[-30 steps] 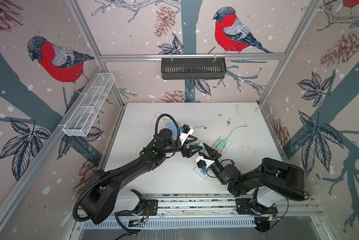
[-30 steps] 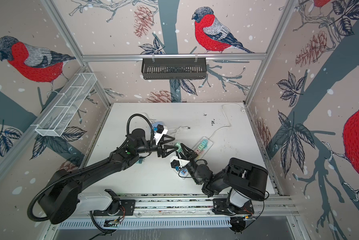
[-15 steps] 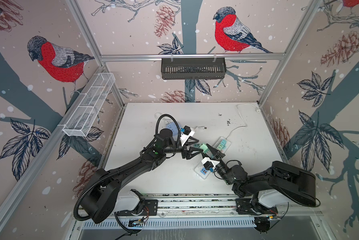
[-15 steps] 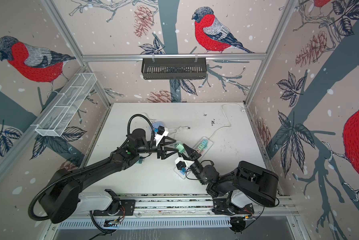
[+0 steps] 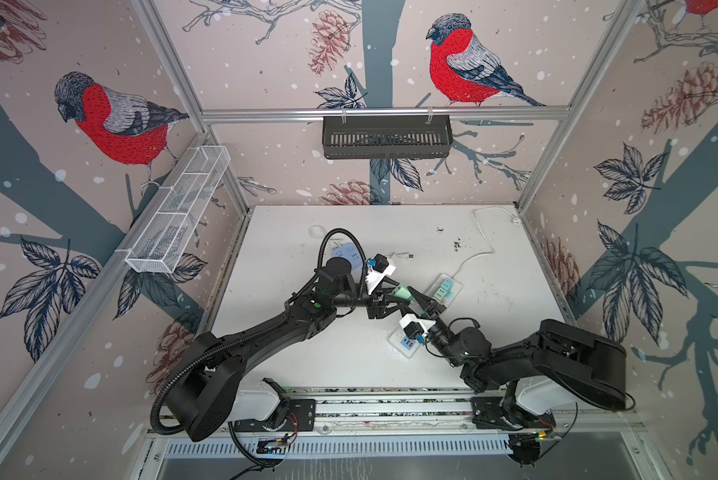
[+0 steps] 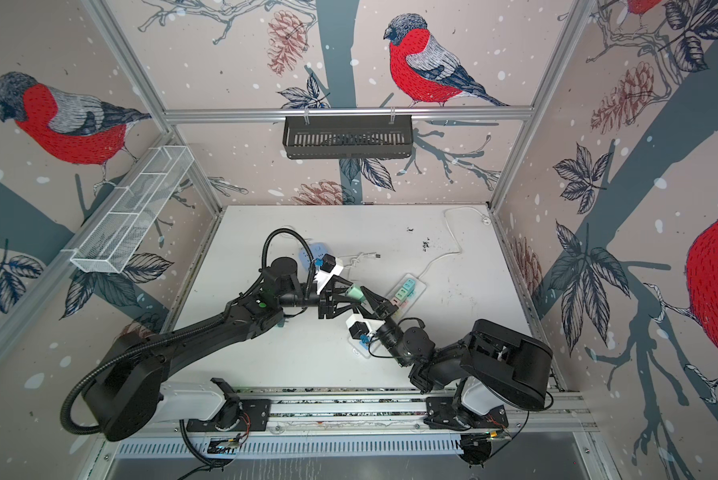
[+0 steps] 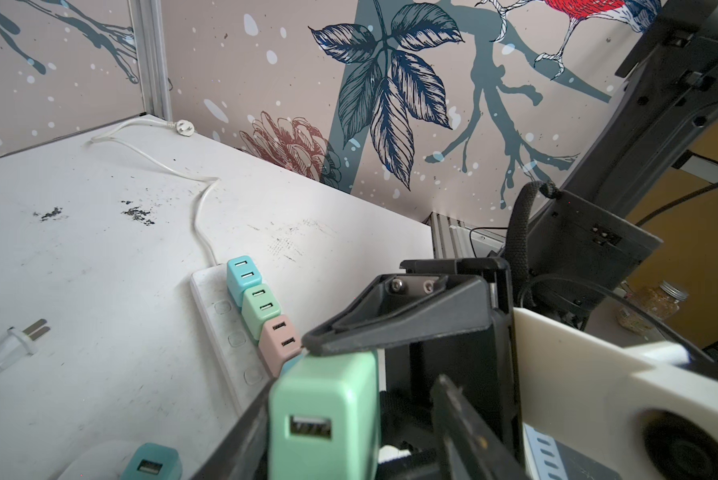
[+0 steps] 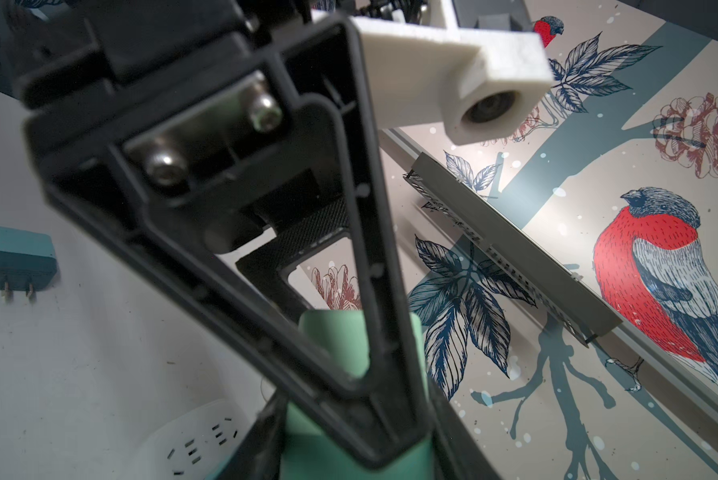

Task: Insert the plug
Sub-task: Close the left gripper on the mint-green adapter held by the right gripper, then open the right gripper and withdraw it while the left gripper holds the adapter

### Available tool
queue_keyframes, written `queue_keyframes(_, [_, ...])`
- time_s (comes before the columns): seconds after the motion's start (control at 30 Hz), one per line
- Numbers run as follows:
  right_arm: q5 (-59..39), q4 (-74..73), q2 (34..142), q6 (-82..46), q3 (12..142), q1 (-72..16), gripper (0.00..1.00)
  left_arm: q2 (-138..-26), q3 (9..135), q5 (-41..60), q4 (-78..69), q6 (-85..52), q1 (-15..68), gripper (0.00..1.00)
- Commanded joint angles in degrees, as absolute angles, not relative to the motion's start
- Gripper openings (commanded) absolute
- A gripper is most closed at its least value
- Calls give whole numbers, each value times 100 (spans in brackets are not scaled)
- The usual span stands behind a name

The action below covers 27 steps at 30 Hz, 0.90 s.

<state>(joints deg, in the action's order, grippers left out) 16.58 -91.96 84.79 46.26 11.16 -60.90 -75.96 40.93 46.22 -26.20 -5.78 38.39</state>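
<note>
Angled in from 8 o'clock with the left end effector [image 5: 404,297], fingers set either side of the green plug [image 5: 399,291]; impossible to say whether clamped yet or merely straddling. Holding that plug aloft over the middle of the bench [image 5: 328,365], with long axis lying roughly 10-to-4 in both top views and USB face turned toward the left wrist camera; prong end out of sight. Pinching the plug's far end with the right end effector [image 5: 414,294], jaws drawn together on it, angled in from 4 o'clock. Just beside, at 3 o'clock of the plug, meeting the white power strip [image 7: 220,328], laid 7-to-1, with at least four coloured chargers [image 7: 262,309] seated. Likely calling for a short carry toward 3 o'clock, then prongs down; nearer by the right arm.
</note>
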Motion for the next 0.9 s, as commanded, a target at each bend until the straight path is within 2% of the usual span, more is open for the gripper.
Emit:
queue_keyframes(0.0, [1644,-10688,8456,4465,1143,-6066,0,-7567,4109,4720,-2584,-457,3852,46])
queue_keyframes(0.1, [1636,-10688,8437,4434,1125,-6070,0,-7584,4113,4720,-2605,-441,3876,34])
queue_keyframes(0.3, [1634,-10687,8480,4403,1151,-6073,1,-7576,4116,4705,-2604,-366,3872,19])
queue_keyframes(0.33, [1648,-10692,8483,4400,1151,-6069,6,-7563,4122,4673,-2595,-339,3876,15])
queue_keyframes(0.43, [1741,-10688,8436,4304,1127,-6068,57,-7456,4048,4401,-2634,-310,3876,4])
queue_keyframes(0.47, [1793,-10693,8400,4260,1112,-6065,68,-7392,3990,4292,-2683,-295,3876,1])
queue_keyframes(0.53, [1917,-10694,8308,4194,1071,-6079,82,-7234,3818,3986,-2830,-249,3876,0])
queue_keyframes(0.57, [1993,-10689,8257,4160,1028,-6082,98,-7124,3706,3774,-2920,-218,3876,0])
queue_keyframes(0.87, [2647,-10687,7734,3797,493,-6084,100,-6204,2745,1885,-3285,745,3830,0])
